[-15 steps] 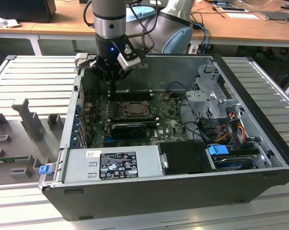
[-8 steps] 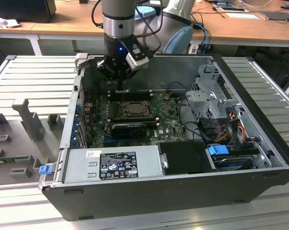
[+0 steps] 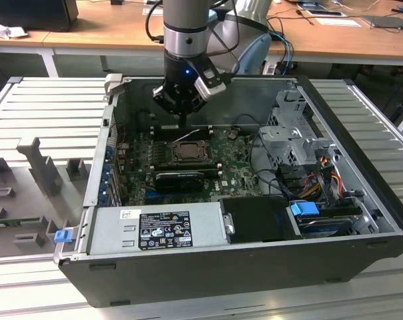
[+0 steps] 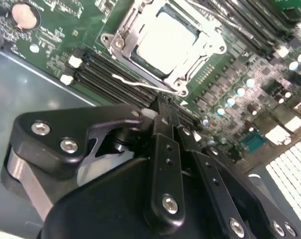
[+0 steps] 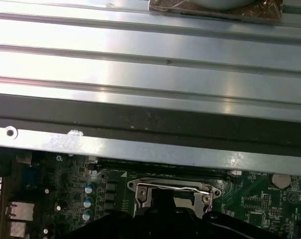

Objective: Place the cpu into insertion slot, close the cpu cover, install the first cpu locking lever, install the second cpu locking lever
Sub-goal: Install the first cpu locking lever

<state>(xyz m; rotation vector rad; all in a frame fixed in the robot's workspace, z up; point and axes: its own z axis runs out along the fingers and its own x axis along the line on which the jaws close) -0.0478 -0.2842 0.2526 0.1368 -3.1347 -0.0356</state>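
Second wrist view: gripper (image 4: 164, 104) closed, empty, six o'clock of cpu cover (image 4: 124, 35).
Thin wire locking lever (image 4: 138, 85), likely springy; hook near tip.

- The table (image 3: 48, 107) I work on is grey metal with long parallel ribs, and it extends to both sides of the exterior view.
- In the first wrist view, its ribs (image 5: 140, 64) reflect the light in pale bands.
- A wooden desk (image 3: 108, 30) on a white leg (image 3: 49, 63) stands beyond the table's far edge.
- The desk carries a black box (image 3: 35, 13) at the exterior view's left and papers (image 3: 338, 21) at its right.
- A grey moulded fixture (image 3: 41, 173) lies on the table at the exterior view's left.
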